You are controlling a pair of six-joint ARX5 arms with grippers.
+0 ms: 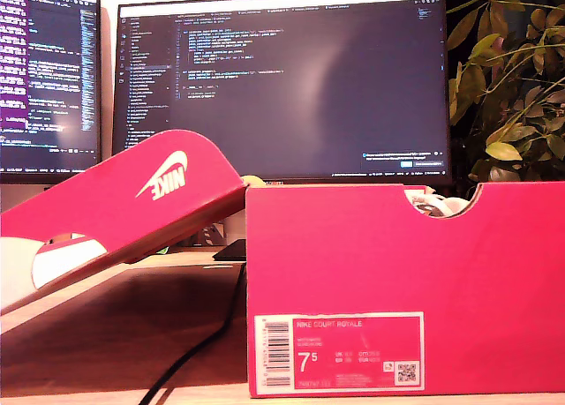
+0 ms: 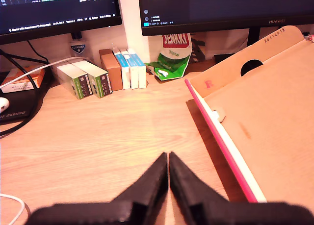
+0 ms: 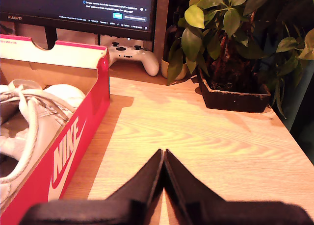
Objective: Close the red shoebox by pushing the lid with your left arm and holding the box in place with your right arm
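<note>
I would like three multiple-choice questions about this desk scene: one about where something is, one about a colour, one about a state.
1. Where is the white game controller?
A. Inside the shoebox
B. On the desk below the monitor, between the shoebox and the potted plant
C. On top of the lid

2. What colour is the outside of the shoebox?
A. Red
B. Blue
C. Green

3. In what state is the lid?
A. Shut flat on the box
B. Open, swung back
C. Removed and lying apart

Answers:
1 B, the second wrist view shows it there.
2 A, seen in the exterior view.
3 B, it tilts away and the white shoes show inside.
</note>
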